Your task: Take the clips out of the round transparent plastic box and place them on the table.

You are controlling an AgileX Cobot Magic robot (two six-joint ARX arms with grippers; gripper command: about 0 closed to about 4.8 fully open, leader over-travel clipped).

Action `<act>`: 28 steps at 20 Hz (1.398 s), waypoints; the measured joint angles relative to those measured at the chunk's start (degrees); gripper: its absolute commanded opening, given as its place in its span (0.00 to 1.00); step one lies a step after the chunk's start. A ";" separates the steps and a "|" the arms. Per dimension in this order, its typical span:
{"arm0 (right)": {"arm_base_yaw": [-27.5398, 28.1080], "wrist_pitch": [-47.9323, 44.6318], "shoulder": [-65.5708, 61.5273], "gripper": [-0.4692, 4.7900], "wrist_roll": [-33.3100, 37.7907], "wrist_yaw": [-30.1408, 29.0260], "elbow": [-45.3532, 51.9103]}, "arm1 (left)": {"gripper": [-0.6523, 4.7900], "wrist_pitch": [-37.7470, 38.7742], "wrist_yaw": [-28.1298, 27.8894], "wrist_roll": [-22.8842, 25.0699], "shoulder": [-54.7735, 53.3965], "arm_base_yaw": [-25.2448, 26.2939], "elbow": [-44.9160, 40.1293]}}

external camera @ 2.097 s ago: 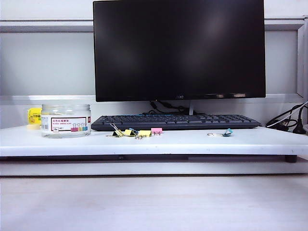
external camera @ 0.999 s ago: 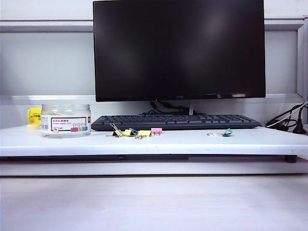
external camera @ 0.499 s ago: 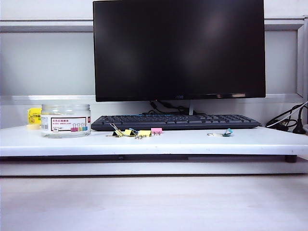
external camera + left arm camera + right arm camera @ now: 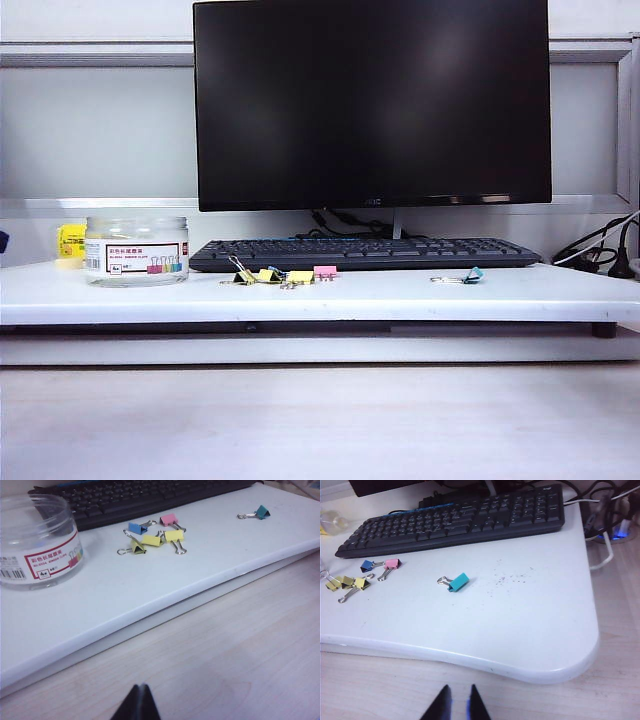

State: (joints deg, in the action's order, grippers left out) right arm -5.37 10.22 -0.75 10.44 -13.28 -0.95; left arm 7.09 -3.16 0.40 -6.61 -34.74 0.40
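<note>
On the counter (image 4: 420,292), yellow clips (image 4: 160,540) lie beside the seemingly empty round transparent plastic box (image 4: 37,540); keep your closed, empty left end effector (image 4: 137,705) and right end effector (image 4: 456,705) clear.

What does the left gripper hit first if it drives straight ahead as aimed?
Probably the thick front edge of the table. The left gripper, shut, hangs low over the wooden surface before it. Beyond lie the clips. Depth is unclear.
</note>
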 measured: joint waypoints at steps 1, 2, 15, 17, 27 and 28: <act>0.00 0.00 0.00 0.19 -0.02 0.22 0.00 | 0.11 0.00 -0.20 0.00 0.00 0.00 0.00; 0.00 0.02 0.00 0.19 -0.07 1.27 0.00 | 0.11 0.00 -1.11 0.00 0.00 0.00 0.00; 0.02 0.37 0.00 0.19 -0.26 5.64 -0.02 | 0.11 0.02 -7.17 -0.24 0.00 0.00 0.00; 0.00 0.37 0.00 0.19 -0.26 5.64 -0.02 | 0.11 0.02 -7.17 -0.24 0.00 0.00 0.00; 0.00 0.35 0.00 0.19 -0.07 5.66 -0.02 | 0.11 0.02 -7.17 -0.24 0.00 0.00 0.00; 0.00 0.33 0.00 0.19 -0.02 5.66 -0.02 | 0.11 0.02 -7.17 -0.24 0.00 0.00 0.00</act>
State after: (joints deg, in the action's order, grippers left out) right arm -5.37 10.55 -0.75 10.41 -7.62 -0.97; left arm 7.11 -10.33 0.16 -6.61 -34.74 0.40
